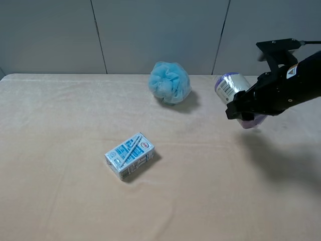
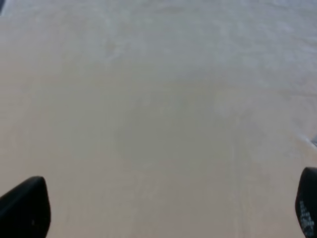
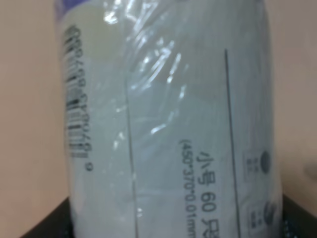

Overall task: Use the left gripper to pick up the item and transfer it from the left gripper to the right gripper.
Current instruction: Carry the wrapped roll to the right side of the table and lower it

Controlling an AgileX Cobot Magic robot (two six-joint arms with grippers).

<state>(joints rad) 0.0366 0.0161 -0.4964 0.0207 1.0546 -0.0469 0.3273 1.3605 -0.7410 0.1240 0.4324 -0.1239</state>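
Fingers first: the right gripper [image 1: 239,106] is clenched on the item [image 1: 231,86], with its black fingers [image 1: 233,111] gripping around the middle. From the right wrist, the item [image 3: 173,99] fills the frame. Its wrap is glossy, the barcode runs along its length, and dark fingers [image 3: 47,225] show at either side of it.

There's one item, and it's held up over the right rear of the table [image 1: 60,201], its shadow falling on the surface below. The long axis is tilted. The barcode end aims up and left, towards the puff, and the purple end dips down and right beneath the gripper.

Over to the left gripper [image 2: 166,213]: its two fingertips are spread wide, with only bare table between them. The overhead view doesn't catch it.

Counting outward, there's one puff [image 1: 169,83] at the back, near the item but apart from it. One carton [image 1: 129,155] lies flat mid-table, well apart from both.
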